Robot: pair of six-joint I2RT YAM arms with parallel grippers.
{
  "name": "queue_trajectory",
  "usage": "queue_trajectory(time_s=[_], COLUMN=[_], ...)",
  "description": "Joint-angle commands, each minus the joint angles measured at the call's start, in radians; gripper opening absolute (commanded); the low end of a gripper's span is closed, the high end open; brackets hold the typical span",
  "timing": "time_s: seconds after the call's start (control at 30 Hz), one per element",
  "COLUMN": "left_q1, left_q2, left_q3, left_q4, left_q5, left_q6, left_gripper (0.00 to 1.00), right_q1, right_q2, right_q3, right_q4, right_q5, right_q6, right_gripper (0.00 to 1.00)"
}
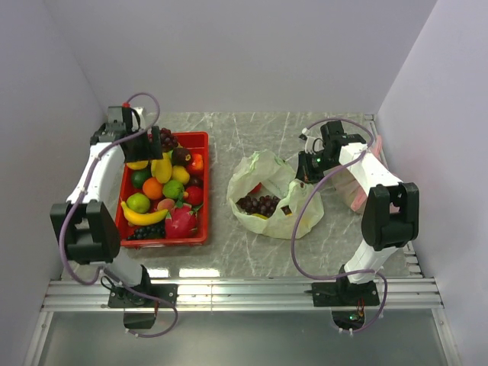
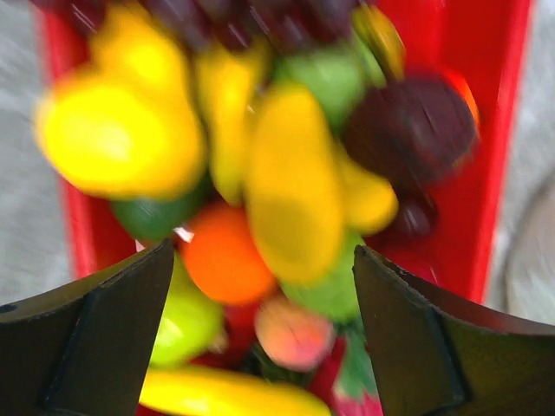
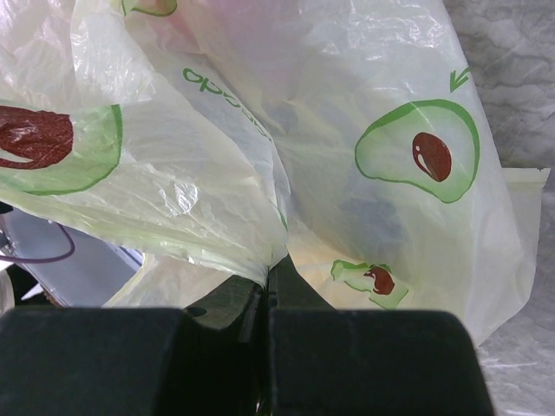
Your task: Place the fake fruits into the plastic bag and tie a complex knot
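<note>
Two pincers, left one: the left pincer is spread wide and grips nothing; it hangs over the far end of the red tray, above the heaped fruits.
Right one: the right pincer is closed tight on a fold of the plastic bag, at the bag's edge farthest from the tray.
Bag: it lies on the tabletop just to the right of the tray, with its mouth held open.
Done so far: a bunch of grapes and something yellow beside it lie inside the bag.
To do: most fruits are in the tray, among them a banana, a dragon fruit and an orange. No knot shows. I judge the task to be at an early stage.
Writing: green letters on the bag, seen upside down, seem to read "ocado"; a fold hides the rest.
Prints: avocado halves on the film.
Brands: Ocado, on the bag.
</note>
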Motion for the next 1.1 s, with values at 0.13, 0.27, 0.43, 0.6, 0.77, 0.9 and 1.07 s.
queue_trajectory(time_s=[0.13,0.27,0.43,0.6,0.77,0.9,1.07], left_q1=[0.063,0.073,0.096,0.101,0.106,0.106,0.106], left_q2=[0.153,0.219,0.292,0.316,0.313,0.284,0.198], left_q3=[0.194,0.231,0.259,0.234,0.214,0.217,0.197], left_q4=[0.012,-0.002,-0.011,-0.003,0.018,0.012,-0.040], left_q5=[-0.092,-0.155,-0.132,-0.104,-0.081,-0.071,-0.040], left_q6=[0.073,0.102,0.102,0.136,0.136,0.150,0.191], left_gripper=[0.99,0.99,0.99,0.98,0.88,0.74,0.66], right_q1=[0.004,0.004,0.002,0.004,0.004,0.004,0.004], right_q2=[0.002,0.013,0.026,0.030,0.023,0.019,0.003], right_q3=[0.028,0.039,0.059,0.059,0.053,0.045,0.034], right_q4=[-0.002,-0.008,-0.019,-0.022,-0.021,-0.022,-0.017], right_q5=[0.018,0.018,0.021,0.026,0.029,0.032,0.035], right_q6=[-0.022,-0.022,-0.027,-0.028,-0.028,-0.028,-0.022], right_gripper=[0.00,0.00,0.00,0.00,0.00,0.00,0.00])
